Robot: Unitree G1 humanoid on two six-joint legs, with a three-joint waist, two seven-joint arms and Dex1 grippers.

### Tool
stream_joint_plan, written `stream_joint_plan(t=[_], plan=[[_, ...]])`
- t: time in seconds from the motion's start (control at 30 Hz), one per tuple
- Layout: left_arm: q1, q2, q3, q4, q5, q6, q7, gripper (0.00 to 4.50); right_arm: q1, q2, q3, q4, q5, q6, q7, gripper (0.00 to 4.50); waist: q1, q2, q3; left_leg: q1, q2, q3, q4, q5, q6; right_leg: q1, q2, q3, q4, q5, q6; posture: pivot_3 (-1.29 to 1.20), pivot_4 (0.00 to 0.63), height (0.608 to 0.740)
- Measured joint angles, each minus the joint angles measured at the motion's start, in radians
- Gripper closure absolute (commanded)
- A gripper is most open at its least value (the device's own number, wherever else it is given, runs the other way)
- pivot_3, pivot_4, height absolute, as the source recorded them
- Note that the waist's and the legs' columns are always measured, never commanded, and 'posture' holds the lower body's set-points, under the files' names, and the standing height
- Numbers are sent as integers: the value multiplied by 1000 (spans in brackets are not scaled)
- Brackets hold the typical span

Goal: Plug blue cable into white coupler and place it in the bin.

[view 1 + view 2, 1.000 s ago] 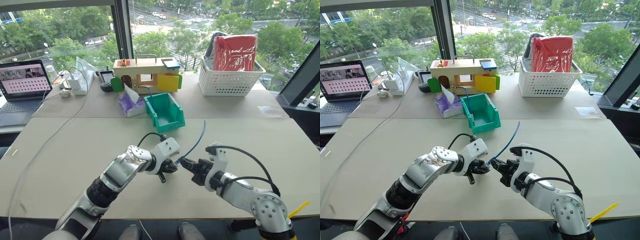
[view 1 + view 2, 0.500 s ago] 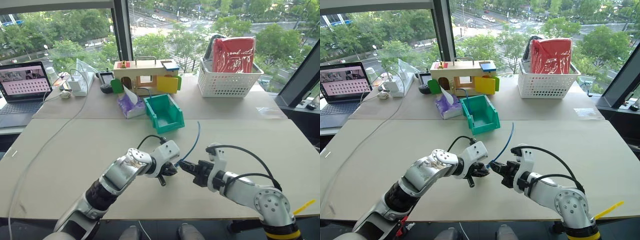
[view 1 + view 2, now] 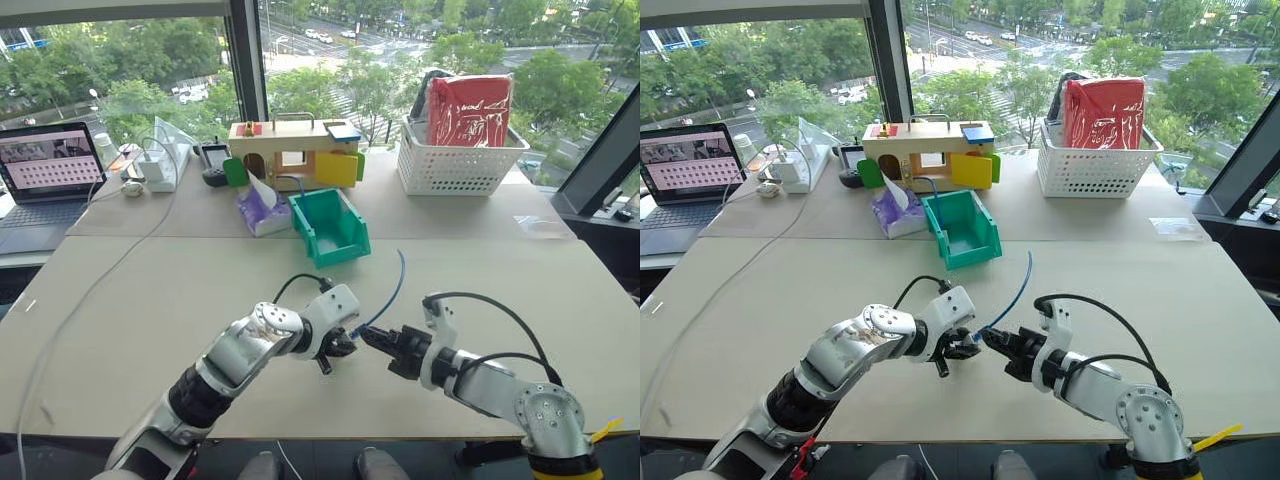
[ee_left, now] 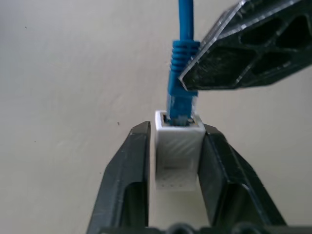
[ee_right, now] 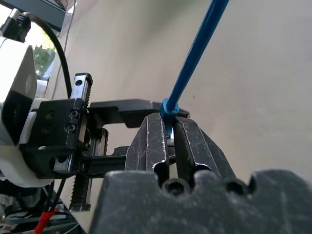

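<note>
Left end effector point(image 4: 176, 161) cradles white coupler point(image 4: 178, 148) (blue cable point(image 4: 183, 92) plugged in).

Blue cable point(image 4: 184, 58), white coupler point(image 4: 177, 148) — teal-green bin point(image 3: 330, 226).

Table layout
The bin point(image 3: 329, 226) sits mid-table; behind it a wooden box point(image 3: 291, 150), right of that a basket point(image 3: 459, 160), far left a laptop point(image 3: 47, 175).

Blue cable point(image 4: 181, 92) plugged into white coupler point(image 4: 178, 151).
</note>
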Motion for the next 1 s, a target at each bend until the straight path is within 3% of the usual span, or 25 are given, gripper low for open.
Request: stream_joint_plan(t=[0.13,0.17,0.37,0.5,0.63,0.77,1.0], plan=[[2,3,11,15,-11,-42,-14,284,0,13,-27,-65,73,-56,-49,4500,3,0,0,-5,-1,0,1,0,0,-4,0,0,0,0,1,0,150,733],[2,19,10,19,-19,-63,-31,75,-10,16,-52,-81,101,-87,-67,4500,2,0,0,-5,-1,0,1,0,0,-4,0,0,1,0,1,0,150,733],[26,135,33,41,-46,-184,-142,75,-99,-130,-203,-94,177,-172,-99,4500,3,0,1,-8,-1,1,1,0,0,-8,0,0,1,0,0,0,150,733],[48,141,77,63,-68,-272,-185,75,-250,-181,-197,15,137,-169,-51,4500,0,0,1,-11,-1,1,1,1,0,-13,0,1,3,1,-1,0,150,733],[55,122,152,95,-71,-379,-181,75,-476,-180,-152,189,-9,-166,64,4500,3,1,2,-12,0,1,1,1,0,-13,1,0,2,2,-2,0,150,733],[81,52,236,99,-71,-436,-93,75,-701,-172,15,447,-298,-165,283,4500,2,1,2,-13,-1,2,1,1,0,-14,0,1,1,7,-7,0,150,733],[202,12,350,11,-76,-450,51,75,-992,-26,166,1044,-763,-349,680,4500,3,2,4,-15,-1,1,1,1,0,-16,-1,0,2,7,-7,0,150,733]])
